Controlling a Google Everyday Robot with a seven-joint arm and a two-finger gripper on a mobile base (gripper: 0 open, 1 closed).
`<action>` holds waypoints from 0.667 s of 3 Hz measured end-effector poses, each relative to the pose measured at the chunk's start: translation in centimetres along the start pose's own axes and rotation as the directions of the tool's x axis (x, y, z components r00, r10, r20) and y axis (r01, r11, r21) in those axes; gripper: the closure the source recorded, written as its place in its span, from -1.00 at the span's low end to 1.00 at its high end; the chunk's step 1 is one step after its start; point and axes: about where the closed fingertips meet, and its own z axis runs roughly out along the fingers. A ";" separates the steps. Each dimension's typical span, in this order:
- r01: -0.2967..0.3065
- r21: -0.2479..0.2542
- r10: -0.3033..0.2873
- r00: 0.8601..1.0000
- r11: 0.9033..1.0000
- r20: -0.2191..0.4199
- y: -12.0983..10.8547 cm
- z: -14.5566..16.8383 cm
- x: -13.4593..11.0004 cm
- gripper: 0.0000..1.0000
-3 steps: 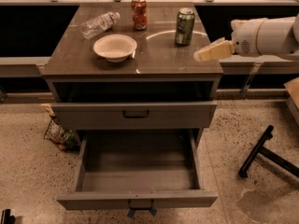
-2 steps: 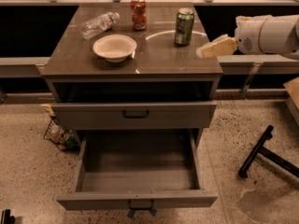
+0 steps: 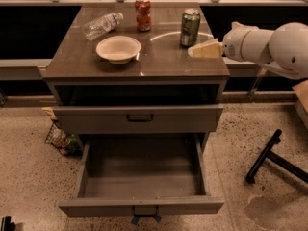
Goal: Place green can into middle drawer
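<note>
Logging pre-grasp: gripper (image 3: 206, 50) is hovering at 4 o'clock of the green can (image 3: 190, 27), holding nothing; we are unable to tell its opening. Can is standing upright on the countertop (image 3: 159, 61); middle drawer (image 3: 142, 177) is lying open at 6 o'clock, ready to receive it.

One raised view, facing the cabinet (image 3: 96, 120) front

I look down from in front and above, fairly near: surface (image 3: 163, 64) across the top, open drawer (image 3: 142, 173) at the bottom, gripper (image 3: 205, 49) at the surface's right edge.
</note>
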 end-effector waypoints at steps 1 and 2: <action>-0.026 0.018 0.025 0.997 1.000 0.073 -0.5 4.2 -0.5 -1.00; -0.028 0.006 0.027 0.993 1.000 0.119 -0.8 7.4 -1.3 -1.00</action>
